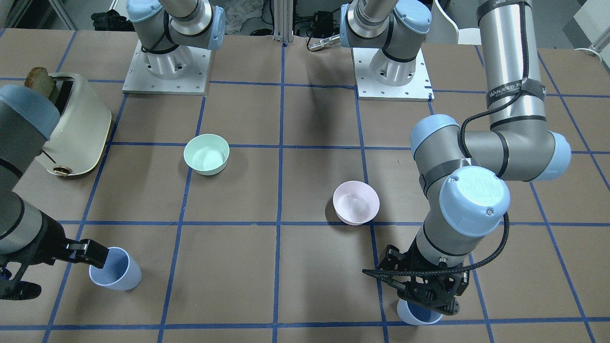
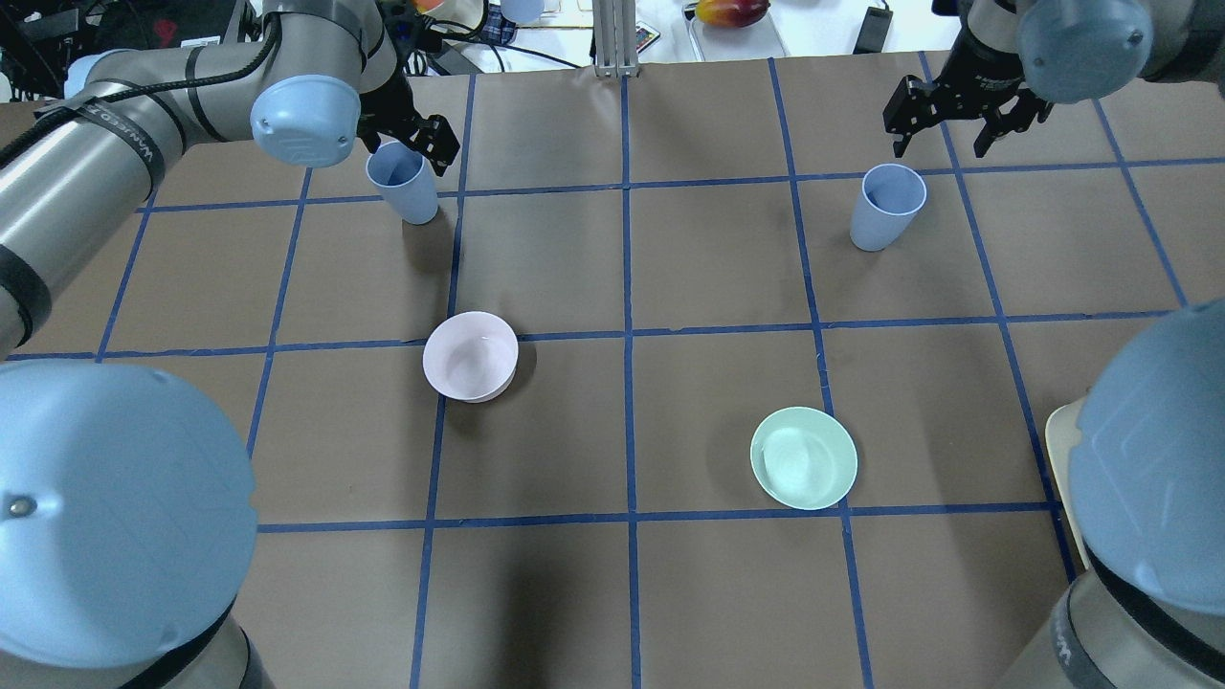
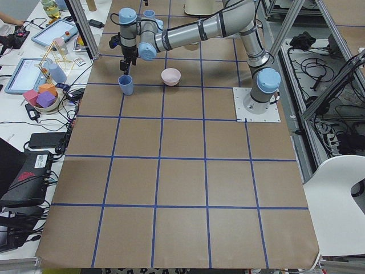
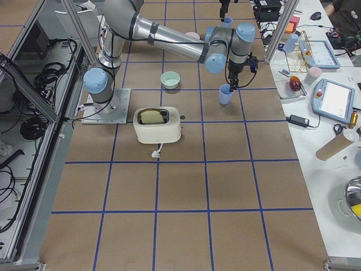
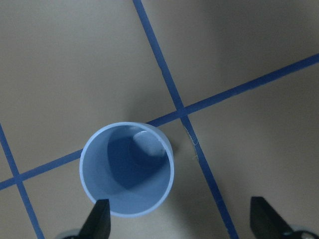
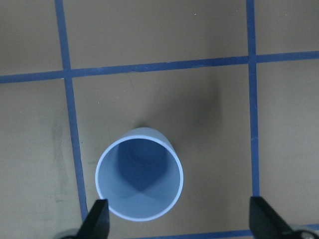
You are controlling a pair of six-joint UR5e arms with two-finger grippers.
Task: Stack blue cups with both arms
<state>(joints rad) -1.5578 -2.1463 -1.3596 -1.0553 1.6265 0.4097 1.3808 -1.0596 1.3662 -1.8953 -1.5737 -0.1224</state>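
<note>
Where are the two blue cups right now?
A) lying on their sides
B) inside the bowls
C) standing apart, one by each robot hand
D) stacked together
C: one blue cup stands upright by the open left gripper, and the other blue cup stands upright by the open right gripper, far apart.

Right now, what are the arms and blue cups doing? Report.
Left gripper open above left cup. Right gripper open above right cup. Cups upright, apart, unstacked. Pink bowl, green bowl off their line.
</note>
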